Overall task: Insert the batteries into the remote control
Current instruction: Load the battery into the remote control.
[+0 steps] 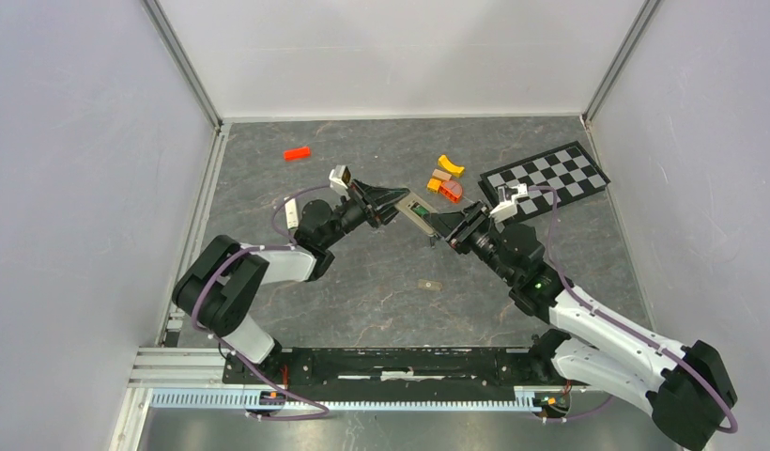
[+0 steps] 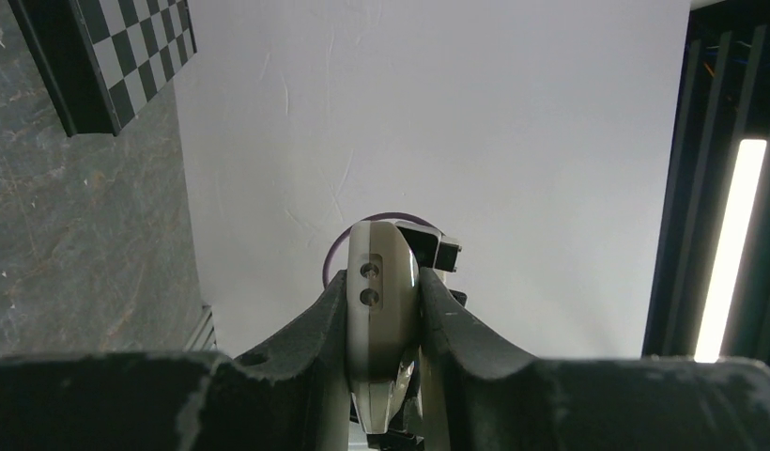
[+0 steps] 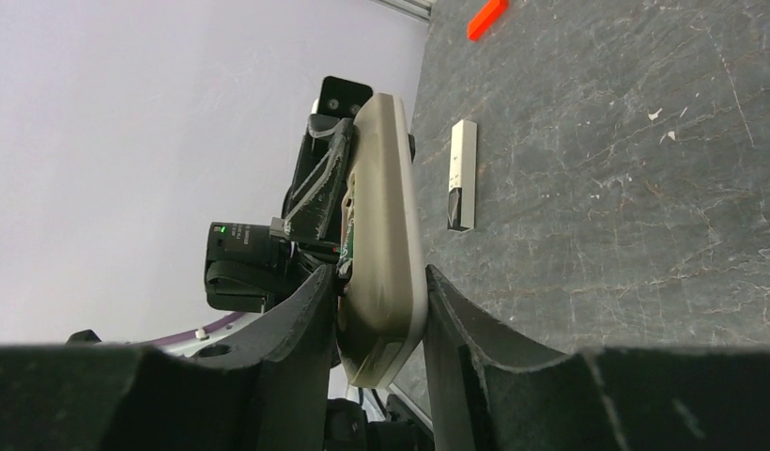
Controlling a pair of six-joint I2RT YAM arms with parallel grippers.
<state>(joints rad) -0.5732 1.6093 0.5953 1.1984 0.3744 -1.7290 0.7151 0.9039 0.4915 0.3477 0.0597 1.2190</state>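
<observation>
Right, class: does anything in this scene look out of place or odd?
The remote seems lifted off the table, pinched at opposite ends by the left tool and right tool, its open back facing up. A small tan piece, perhaps its cover, lies alone, apart from everything.

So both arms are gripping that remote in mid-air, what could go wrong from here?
1. The left gripper and the right gripper clamp opposite ends of the remote control; if they move unequally, it could twist or slip out.
2. It is held above the table, so a lost grip likely means a drop.
3. A greenish battery seems to sit in its open recess; tilting might spill it.
</observation>
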